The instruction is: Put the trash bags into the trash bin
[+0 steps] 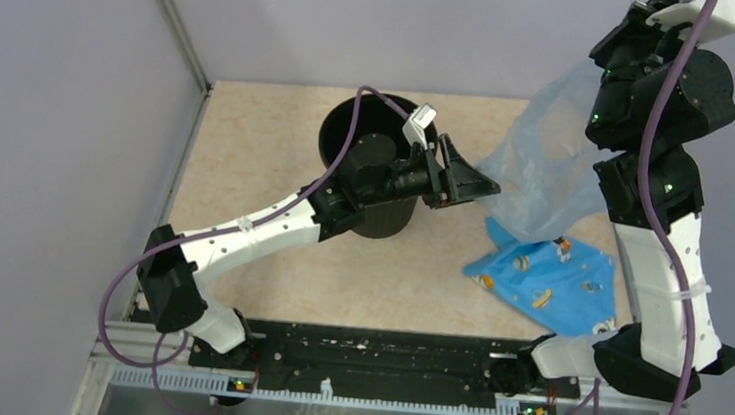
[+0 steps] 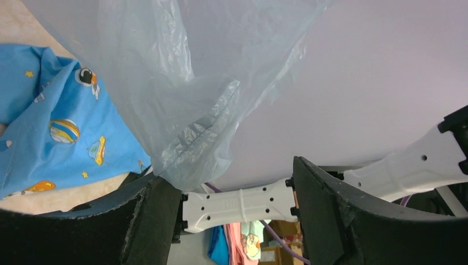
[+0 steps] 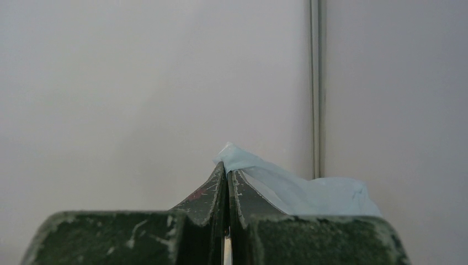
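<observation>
While the right gripper [image 3: 227, 181] clenches the trash bag [image 1: 538, 162] by its top, it hangs vertically, lower end just ahead of the spread, empty left gripper [image 1: 468, 181], trash bin [image 1: 327, 142] behind those jaws.

Worktop [image 1: 267, 159]: one. Round black bin [image 1: 350, 131]: one. Pale see-through trash bag [image 1: 538, 162]: one. Blue cloth [image 1: 548, 284] with cartoon print: one piece. Robot arms: two, the left arm [image 1: 261, 228] and the right arm [image 1: 665, 264]. Claws: two, the left claw [image 1: 468, 181] and the right claw [image 3: 226, 174], two fingers apiece. Purple leads: two, the left cable [image 1: 126, 287] and the right cable [image 1: 668, 113].
</observation>
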